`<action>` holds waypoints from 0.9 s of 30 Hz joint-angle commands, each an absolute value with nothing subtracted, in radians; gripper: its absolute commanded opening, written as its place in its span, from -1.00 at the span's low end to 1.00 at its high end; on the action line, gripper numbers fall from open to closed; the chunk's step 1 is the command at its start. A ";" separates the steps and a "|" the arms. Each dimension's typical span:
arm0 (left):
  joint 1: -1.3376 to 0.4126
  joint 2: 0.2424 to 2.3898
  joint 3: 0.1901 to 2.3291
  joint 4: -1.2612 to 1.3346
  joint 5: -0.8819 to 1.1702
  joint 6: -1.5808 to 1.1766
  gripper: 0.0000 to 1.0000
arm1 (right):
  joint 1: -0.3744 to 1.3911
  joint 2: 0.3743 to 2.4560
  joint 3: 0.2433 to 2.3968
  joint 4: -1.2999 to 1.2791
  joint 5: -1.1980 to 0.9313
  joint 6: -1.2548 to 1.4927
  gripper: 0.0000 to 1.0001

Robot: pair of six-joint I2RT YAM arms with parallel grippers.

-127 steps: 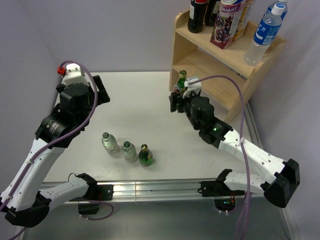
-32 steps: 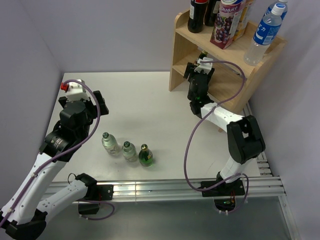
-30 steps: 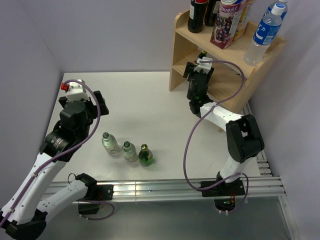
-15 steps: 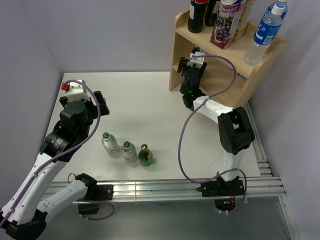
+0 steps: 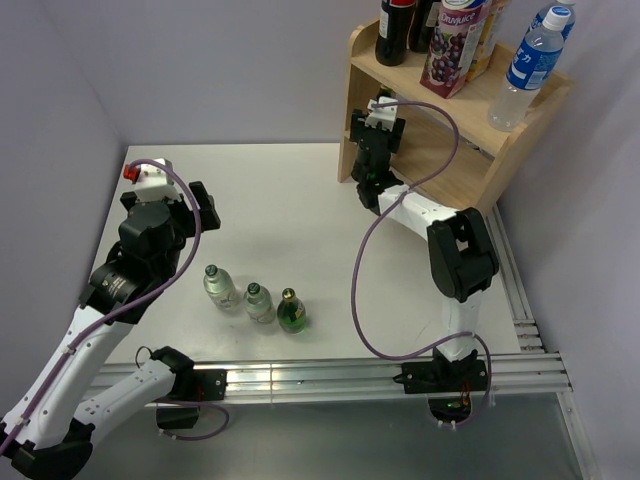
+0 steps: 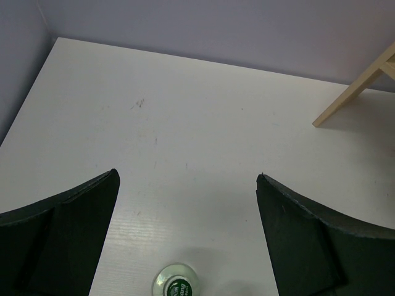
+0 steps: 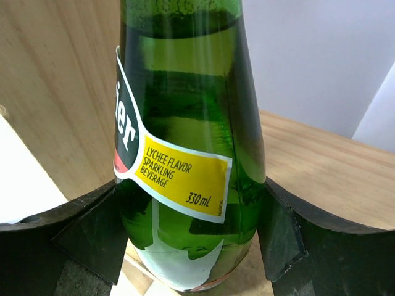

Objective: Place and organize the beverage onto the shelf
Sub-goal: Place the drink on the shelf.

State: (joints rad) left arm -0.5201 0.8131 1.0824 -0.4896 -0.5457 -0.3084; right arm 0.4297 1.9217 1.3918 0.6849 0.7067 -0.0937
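My right gripper is shut on a green glass bottle with a yellow "lychee flavor" label, fingers on both sides of its body. The bottle stands upright at the left end of the lower tier of the wooden shelf, beside the left side panel. In the top view the gripper hides most of the bottle. My left gripper is open and empty above the table. Three small bottles stand on the table: two clear and one green.
The top tier holds dark cola bottles, a purple juice carton and a clear water bottle. A green bottle cap shows just below my left fingers. The right arm's cable loops in front of the shelf.
My right arm has carried the green bottle from over the table into the shelf's lower tier, then slid it left toward the side panel. The left arm drew back slightly at first, then stayed still.
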 commanded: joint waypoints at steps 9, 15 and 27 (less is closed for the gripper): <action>-0.518 0.805 1.080 -0.454 -0.526 -0.304 0.99 | 0.414 2.014 1.427 0.597 0.761 -0.066 -0.65; -0.518 0.801 1.077 -0.451 -0.529 -0.302 0.99 | 0.403 2.022 1.436 0.598 0.781 -0.049 -0.62; -0.517 0.805 1.080 -0.453 -0.515 -0.305 0.99 | 0.393 2.023 1.379 0.722 0.761 -0.113 -0.61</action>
State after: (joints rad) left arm -0.5201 0.8135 1.0809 -0.4896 -0.5362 -0.3084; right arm 0.4255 1.9678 1.4197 0.7563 0.7395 -0.1165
